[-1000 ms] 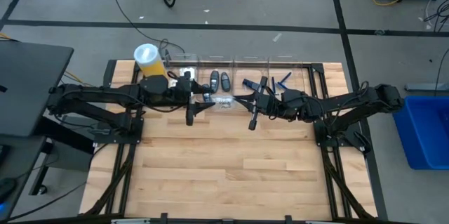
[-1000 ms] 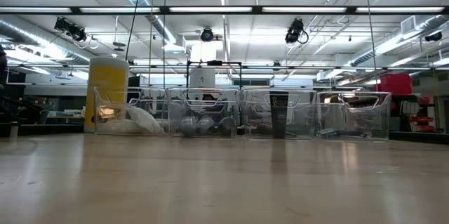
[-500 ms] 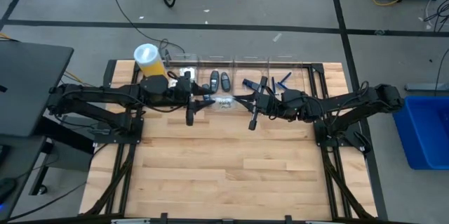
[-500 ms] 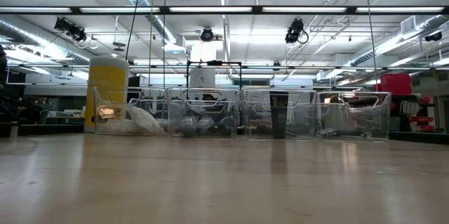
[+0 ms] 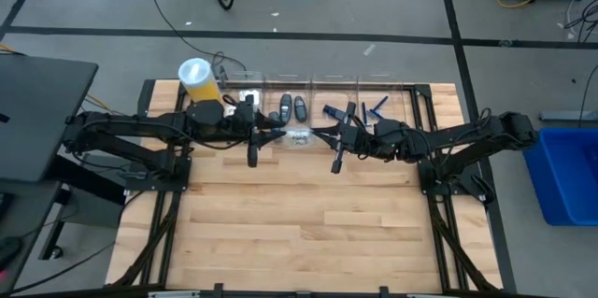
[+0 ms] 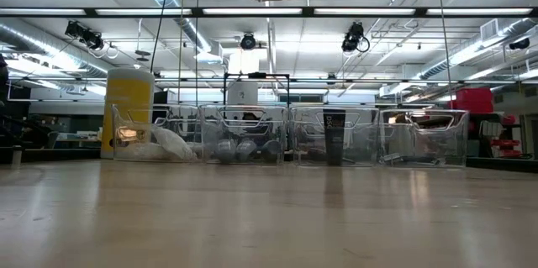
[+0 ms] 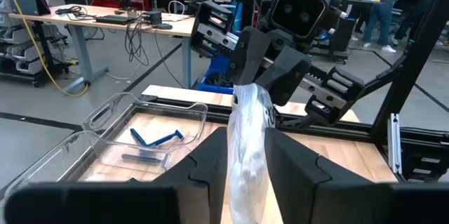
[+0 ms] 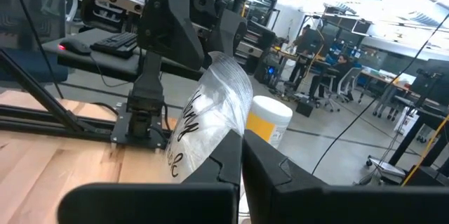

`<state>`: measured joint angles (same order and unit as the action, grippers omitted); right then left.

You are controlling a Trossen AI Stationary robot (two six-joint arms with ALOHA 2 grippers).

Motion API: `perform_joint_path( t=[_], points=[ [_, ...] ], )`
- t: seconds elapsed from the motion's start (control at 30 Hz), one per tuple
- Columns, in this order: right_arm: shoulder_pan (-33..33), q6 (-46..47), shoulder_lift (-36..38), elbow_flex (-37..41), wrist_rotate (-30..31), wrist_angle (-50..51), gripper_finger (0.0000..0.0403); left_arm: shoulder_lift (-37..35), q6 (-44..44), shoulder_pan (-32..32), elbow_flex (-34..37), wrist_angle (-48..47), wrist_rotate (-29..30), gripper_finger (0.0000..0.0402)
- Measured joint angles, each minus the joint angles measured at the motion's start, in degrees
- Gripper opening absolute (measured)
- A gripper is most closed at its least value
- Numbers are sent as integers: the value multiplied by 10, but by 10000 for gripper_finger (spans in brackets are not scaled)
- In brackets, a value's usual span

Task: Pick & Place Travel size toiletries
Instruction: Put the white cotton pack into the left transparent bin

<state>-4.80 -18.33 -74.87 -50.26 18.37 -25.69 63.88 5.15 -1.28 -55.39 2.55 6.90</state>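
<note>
We see both arms meeting above the far middle of the table (image 5: 299, 233), sharing one white plastic packet (image 7: 247, 147). The right end effector (image 8: 242, 155) is pinched shut on it. The left end effector (image 7: 245, 155) has its fingers (image 7: 210, 164) against the packet's sides. Blue razors (image 7: 156, 138) lie in a clear bin (image 7: 112, 122) below.
</note>
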Motion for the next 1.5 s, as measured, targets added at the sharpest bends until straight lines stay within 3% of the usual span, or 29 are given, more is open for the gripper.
perform_joint_path(
  t=[0.67,1.13,1.5],
  points=[
    [0,-1,0,0,0,0,8,0,-14,0,0,0,-1,9],
    [0,-1,0,0,0,-1,13,0,-20,0,0,0,-1,5],
    [0,-1,0,0,-10,-2,56,0,-25,0,0,0,0,6]
  ],
)
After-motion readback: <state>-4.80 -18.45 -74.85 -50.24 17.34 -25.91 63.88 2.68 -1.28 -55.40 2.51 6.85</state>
